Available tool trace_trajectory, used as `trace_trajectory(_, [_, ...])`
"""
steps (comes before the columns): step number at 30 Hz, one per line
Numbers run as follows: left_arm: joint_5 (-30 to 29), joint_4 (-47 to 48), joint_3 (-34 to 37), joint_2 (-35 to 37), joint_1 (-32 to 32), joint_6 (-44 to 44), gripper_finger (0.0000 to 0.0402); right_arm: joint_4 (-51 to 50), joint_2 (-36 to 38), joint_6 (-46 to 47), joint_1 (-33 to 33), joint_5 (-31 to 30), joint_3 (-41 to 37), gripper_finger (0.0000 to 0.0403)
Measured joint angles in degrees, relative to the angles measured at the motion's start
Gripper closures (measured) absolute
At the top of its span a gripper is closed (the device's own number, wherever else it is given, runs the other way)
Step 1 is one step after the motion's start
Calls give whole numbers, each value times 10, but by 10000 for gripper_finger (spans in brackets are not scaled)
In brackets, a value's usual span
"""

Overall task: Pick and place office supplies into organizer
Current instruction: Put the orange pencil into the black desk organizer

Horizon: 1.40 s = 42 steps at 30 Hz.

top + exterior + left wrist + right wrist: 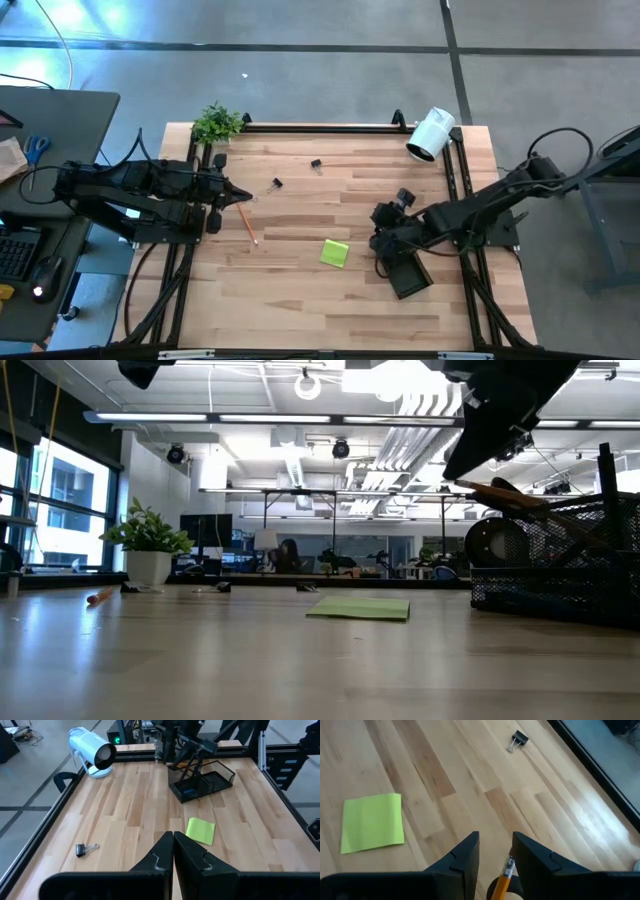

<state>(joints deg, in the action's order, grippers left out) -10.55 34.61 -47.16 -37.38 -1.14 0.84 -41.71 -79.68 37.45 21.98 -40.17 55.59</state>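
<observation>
The organizer (405,272) is receiving a pencil (503,876) our right pincer (495,851) has let go of; our left pincer (173,851), closed empty, is waiting.

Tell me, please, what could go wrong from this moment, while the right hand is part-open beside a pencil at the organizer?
1. The right hand is part-open near an orange pencil's eraser end, not gripping it, so it may tilt or slip.
2. The organizer already holds items, so the pencil could catch on them or on the mesh wall.
3. The sticky-note pad lies flat on the table; it could be hard to pinch later.
</observation>
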Motion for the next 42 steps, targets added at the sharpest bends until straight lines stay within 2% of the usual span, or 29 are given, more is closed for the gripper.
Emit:
trace_trajectory(14, [0, 2, 0, 0, 0, -1, 399, -25, 17, -1, -6, -14, 0, 292])
trace_trajectory(32, [0, 2, 0, 0, 0, -1, 399, -35, 17, 33, -11, 40, -2, 293])
trace_trajectory(42, [0, 2, 0, 0, 0, -1, 399, -35, 17, 31, -14, 19, -2, 293])
